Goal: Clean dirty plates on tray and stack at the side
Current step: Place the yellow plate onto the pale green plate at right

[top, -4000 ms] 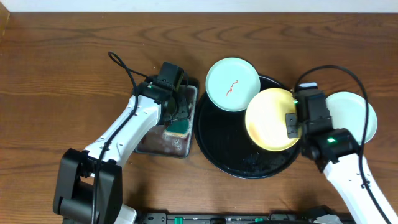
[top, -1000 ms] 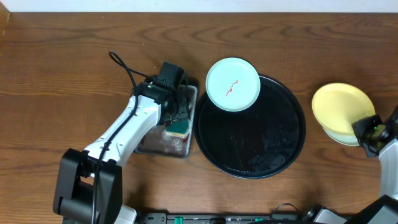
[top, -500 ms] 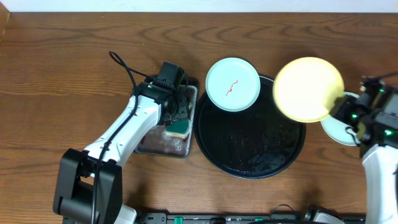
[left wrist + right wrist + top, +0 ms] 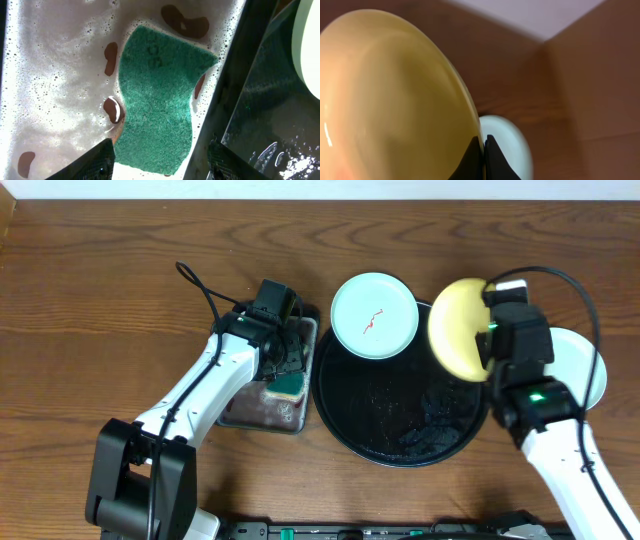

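Note:
My right gripper [image 4: 487, 348] is shut on the rim of the yellow plate [image 4: 455, 342] and holds it tilted up above the right part of the black tray [image 4: 395, 452]; the wrist view shows the fingers [image 4: 482, 150] pinching the plate's edge [image 4: 395, 100]. A mint-green plate [image 4: 374, 315] with a thin red smear rests on the tray's far-left rim. A second mint-green plate [image 4: 580, 365] lies on the wood to the right of the tray, also in the right wrist view [image 4: 512, 145]. My left gripper [image 4: 160, 160] is open just above the green sponge [image 4: 160, 95].
The sponge lies in the small metal tray [image 4: 265, 415] of soapy, reddish water left of the black tray, seen in the left wrist view [image 4: 60, 75]. The black tray's floor is wet. Brown wood tabletop [image 4: 110, 290] spreads to the far left.
My right arm swung the yellow plate from the table's right edge back over the tray, tilting it upright. The left arm and the smeared mint plate stayed put.

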Robot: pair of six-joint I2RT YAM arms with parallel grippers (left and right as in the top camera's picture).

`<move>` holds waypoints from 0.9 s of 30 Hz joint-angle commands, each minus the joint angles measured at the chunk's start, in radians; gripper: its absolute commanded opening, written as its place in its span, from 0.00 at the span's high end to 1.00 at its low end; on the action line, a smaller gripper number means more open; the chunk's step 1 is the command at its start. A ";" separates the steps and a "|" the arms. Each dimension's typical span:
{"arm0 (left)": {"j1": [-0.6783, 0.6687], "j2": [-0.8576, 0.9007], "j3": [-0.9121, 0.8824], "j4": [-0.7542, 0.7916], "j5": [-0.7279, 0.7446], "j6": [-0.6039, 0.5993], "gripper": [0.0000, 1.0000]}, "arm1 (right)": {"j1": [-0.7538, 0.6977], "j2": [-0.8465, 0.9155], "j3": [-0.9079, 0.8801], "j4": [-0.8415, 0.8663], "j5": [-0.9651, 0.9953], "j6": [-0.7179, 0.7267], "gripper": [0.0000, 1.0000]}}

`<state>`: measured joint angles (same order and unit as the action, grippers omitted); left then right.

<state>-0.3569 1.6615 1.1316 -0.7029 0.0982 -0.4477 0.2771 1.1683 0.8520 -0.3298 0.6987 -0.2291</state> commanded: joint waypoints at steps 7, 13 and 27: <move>0.002 0.005 -0.017 -0.003 -0.006 0.006 0.39 | 0.297 -0.002 0.018 0.104 0.298 -0.341 0.99; 0.002 0.005 -0.017 -0.003 -0.006 0.006 0.39 | 0.322 0.003 0.018 0.195 0.390 -0.449 0.99; 0.002 0.005 -0.017 -0.004 -0.006 0.006 0.39 | 0.229 0.007 0.018 0.053 0.195 0.080 0.99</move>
<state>-0.3569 1.6615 1.1301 -0.7025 0.0986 -0.4477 0.5610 1.1713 0.8558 -0.2039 1.0393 -0.4389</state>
